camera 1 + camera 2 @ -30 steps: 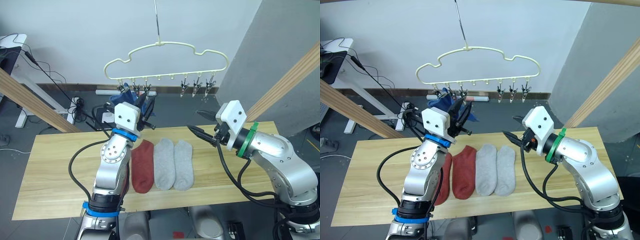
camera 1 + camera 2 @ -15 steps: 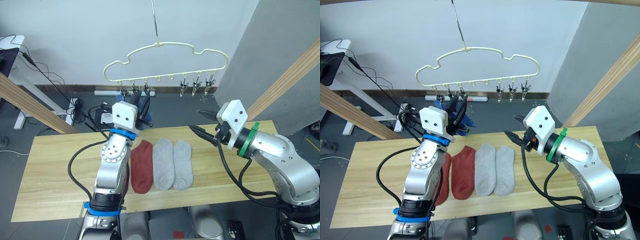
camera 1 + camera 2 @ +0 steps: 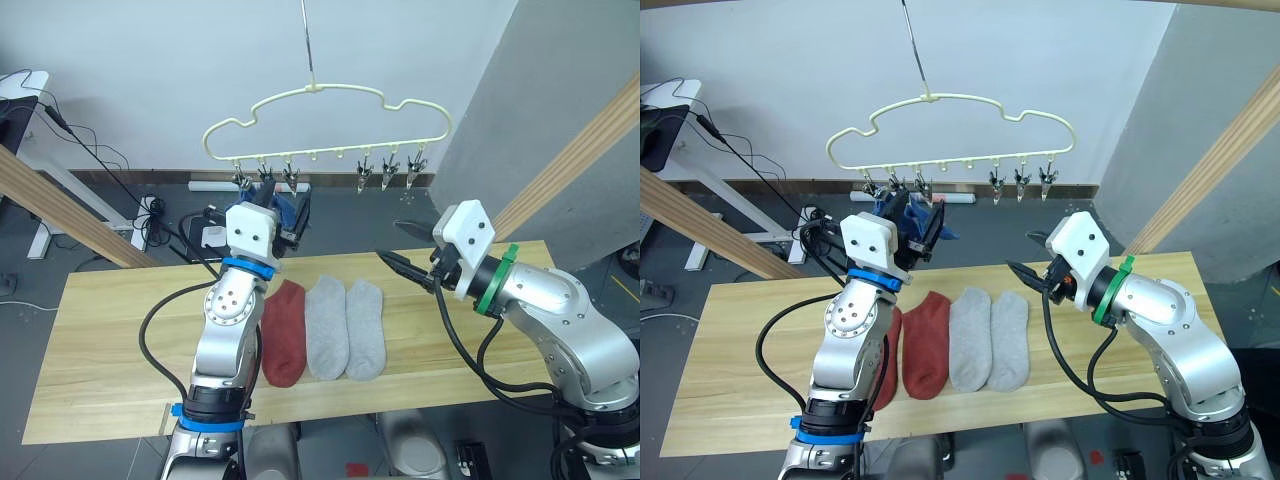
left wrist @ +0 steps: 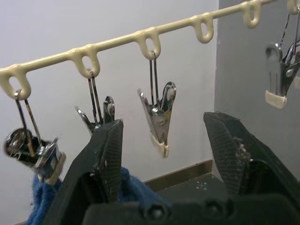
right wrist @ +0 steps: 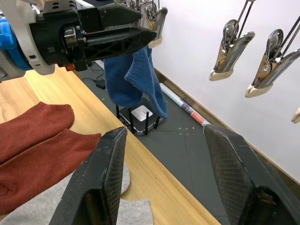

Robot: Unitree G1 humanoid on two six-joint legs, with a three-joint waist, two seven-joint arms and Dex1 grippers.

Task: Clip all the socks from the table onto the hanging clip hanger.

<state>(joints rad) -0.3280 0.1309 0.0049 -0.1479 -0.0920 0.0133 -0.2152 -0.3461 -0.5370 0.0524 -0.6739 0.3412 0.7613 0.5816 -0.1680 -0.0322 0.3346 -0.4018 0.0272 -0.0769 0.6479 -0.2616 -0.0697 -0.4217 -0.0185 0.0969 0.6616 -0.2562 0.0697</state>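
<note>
Tool on the left arm [image 3: 912,222] is seen raised w/ fingers spread wide, nothing held, just under the clip hanger [image 3: 325,125]; right tool [image 3: 405,247] also wide open, empty, above the table [image 3: 110,330]. Step in hand is judged to be letting go of a clipped blue sock [image 5: 133,77]: the tool should be drawn straight back so the hanger isn't swung. On the table 4 socks are counted: 2 red [image 3: 928,340], 2 grey [image 3: 345,328]. Further back, approx. 6 clips, blue fabric hung at the left ones.

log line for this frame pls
left gripper: open, at hanger clips | right gripper: open, above table | blue socks: clipped | red, grey socks: on table
</note>
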